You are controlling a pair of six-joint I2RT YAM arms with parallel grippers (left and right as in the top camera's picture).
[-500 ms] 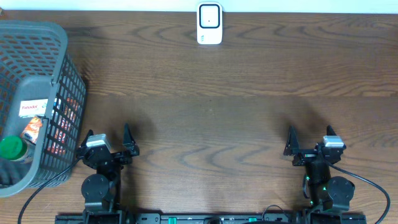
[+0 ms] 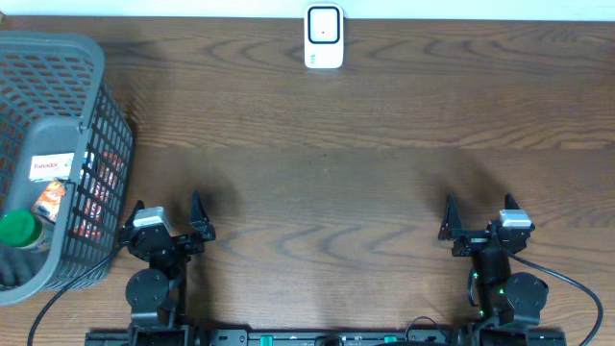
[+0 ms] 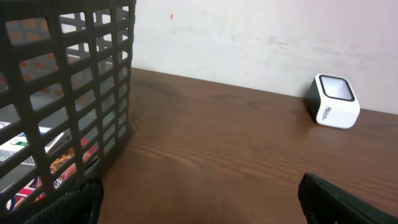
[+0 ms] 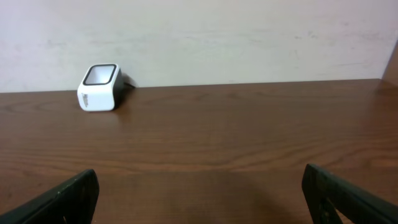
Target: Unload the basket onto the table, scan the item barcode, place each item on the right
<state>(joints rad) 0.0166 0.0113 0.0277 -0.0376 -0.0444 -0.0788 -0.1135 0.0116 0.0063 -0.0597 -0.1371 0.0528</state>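
Note:
The white barcode scanner [image 2: 324, 37] stands at the table's far edge, in the middle; it also shows in the left wrist view [image 3: 334, 101] and the right wrist view [image 4: 99, 88]. The items lie in a dark mesh basket [image 2: 110, 144] at the left: a white box [image 2: 50, 165], a green-capped bottle [image 2: 17, 229] and colourful packets [image 2: 99, 192]. My left gripper [image 2: 168, 208] rests open near the front edge, just right of the basket, holding nothing. My right gripper [image 2: 479, 208] rests open at the front right, also with nothing between its fingers.
The basket wall [image 3: 68, 93] fills the left of the left wrist view, close to my left finger [image 3: 68, 202]. Bare brown wooden table [image 2: 327, 183] stretches between the grippers and the scanner. A pale wall [image 4: 205, 37] rises behind the table.

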